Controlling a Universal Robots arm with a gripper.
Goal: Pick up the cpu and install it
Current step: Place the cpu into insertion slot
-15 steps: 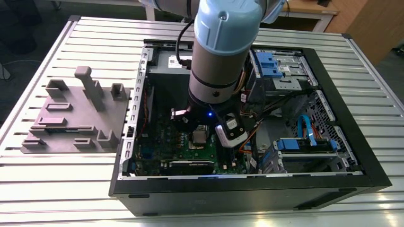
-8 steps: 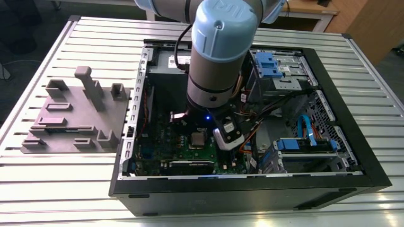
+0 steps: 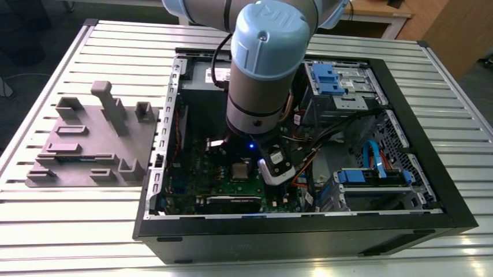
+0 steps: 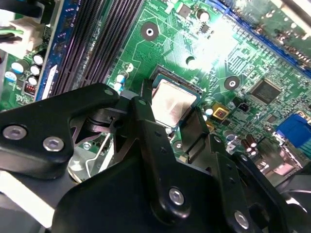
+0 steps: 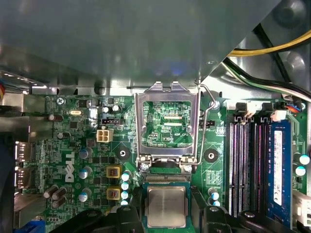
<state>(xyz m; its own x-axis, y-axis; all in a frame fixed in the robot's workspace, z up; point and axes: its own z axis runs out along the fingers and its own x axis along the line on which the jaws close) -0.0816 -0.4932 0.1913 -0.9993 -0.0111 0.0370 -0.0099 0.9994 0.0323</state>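
The cpu point(image 5: 166, 206) is a small square chip with a dull silver top, lying level in the motherboard socket just below the raised socket bracket point(image 5: 167, 121). My gripper point(image 4: 170, 114) straddles it, and its black fingers point(image 4: 146, 131) press close against two opposite edges of the cpu point(image 4: 172, 99). The jaws look shut on the chip. The fingers hide the cpu's near part in the second wrist view. In the exterior view, the arm point(image 3: 262, 86) reaches down into the open computer case point(image 3: 431, 190) over the green motherboard point(image 3: 193, 184).
Black memory slots point(image 5: 245, 160) run beside the socket. The grey power-supply box point(image 5: 121, 43) overhangs the bracket, and cables point(image 5: 272, 48) pass near it. On the slatted table point(image 3: 77, 231), a grey parts fixture point(image 3: 92, 144) stands at the exterior view's left of the case.
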